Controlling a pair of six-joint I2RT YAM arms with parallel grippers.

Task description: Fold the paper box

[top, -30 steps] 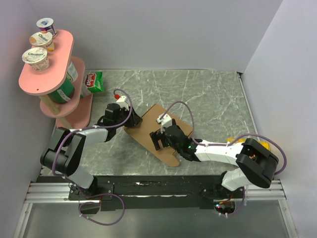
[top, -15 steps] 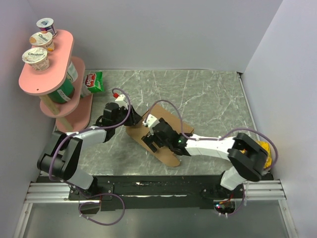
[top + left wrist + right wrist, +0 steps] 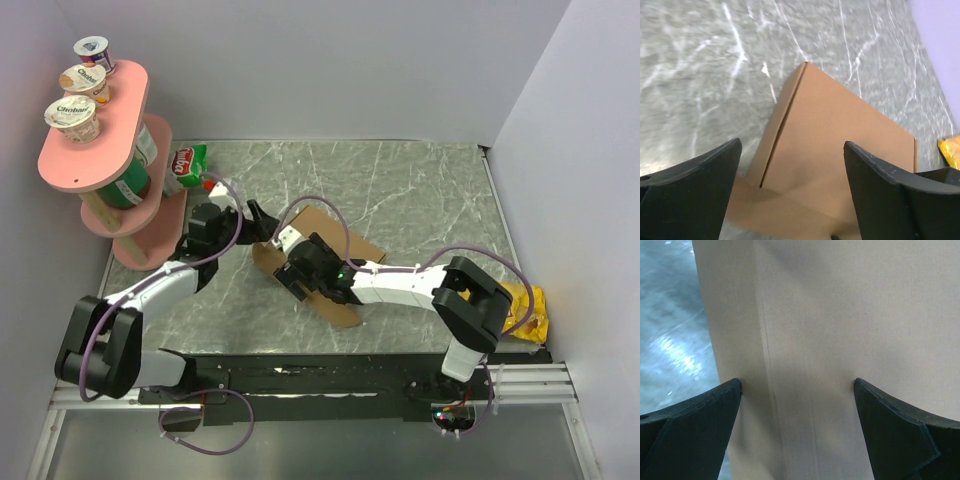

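Note:
The paper box (image 3: pixel 355 243) lies flat on the marble table, a brown cardboard sheet with a raised folded panel (image 3: pixel 840 135). My left gripper (image 3: pixel 264 225) hovers open just past the box's left edge. In the left wrist view its jaws (image 3: pixel 792 145) stand wide apart with nothing between them and the box below. My right gripper (image 3: pixel 294 276) is open over the box's left part. In the right wrist view both fingertips (image 3: pixel 737 385) rest against the cardboard (image 3: pixel 815 315) on either side of a crease, and the gripper (image 3: pixel 797 382) holds nothing.
A pink three-tier stand (image 3: pixel 95 150) with yogurt cups stands at the far left. A green snack bag (image 3: pixel 190 165) lies beside it. A yellow bag (image 3: pixel 528 312) sits at the table's right edge by the right arm's base; its corner also shows in the left wrist view (image 3: pixel 950 150).
My left gripper has opened, let go of the box's left edge and drawn back to the left. The right gripper, still open, has slid left across the cardboard.

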